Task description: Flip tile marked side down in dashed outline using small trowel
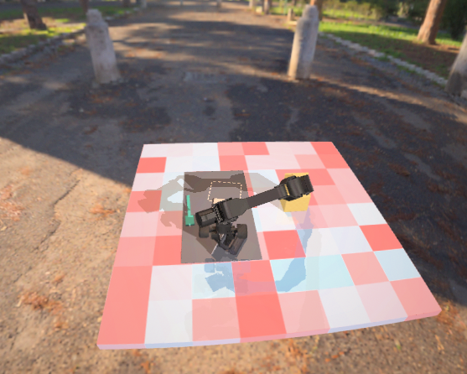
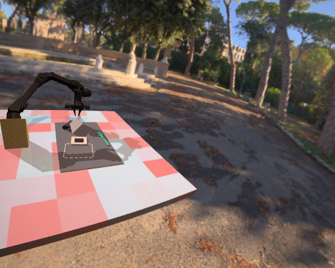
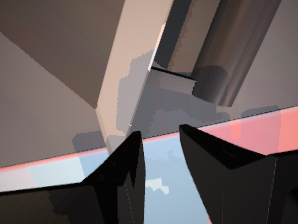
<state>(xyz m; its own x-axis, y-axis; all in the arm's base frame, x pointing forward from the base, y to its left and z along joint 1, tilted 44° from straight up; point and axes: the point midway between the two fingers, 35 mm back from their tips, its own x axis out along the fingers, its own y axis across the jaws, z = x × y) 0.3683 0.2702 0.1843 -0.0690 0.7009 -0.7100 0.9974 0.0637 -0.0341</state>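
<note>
A trowel-like tool with a flat pale blade (image 2: pixel 76 124) (image 3: pixel 127 70) and a thick dark handle (image 2: pixel 66 127) (image 3: pixel 237 50) stands tilted near one end of the dark mat (image 1: pixel 191 247) (image 2: pixel 66 168). My gripper (image 2: pixel 77 116) (image 3: pixel 160 135) is over the blade's upper edge, fingers slightly apart with nothing between them. In the wrist view, the blade's corner passes beside the left finger; contact is unclear. The cream tile (image 2: pixel 79 137) lies flat, dark mark up, just outside the dashed outline (image 1: pixel 226 182) (image 2: pixel 79 157). The arm mostly hides the tile in the top view.
A green tool (image 1: pixel 189 210) (image 2: pixel 103 139) with a thin shaft and wider end lies on the mat beside the tile, near the long edge. A yellow block (image 1: pixel 296 204) (image 2: pixel 15 134) stands at the arm's base. The table (image 1: pixel 261 323) is checkered red, white and pale blue.
</note>
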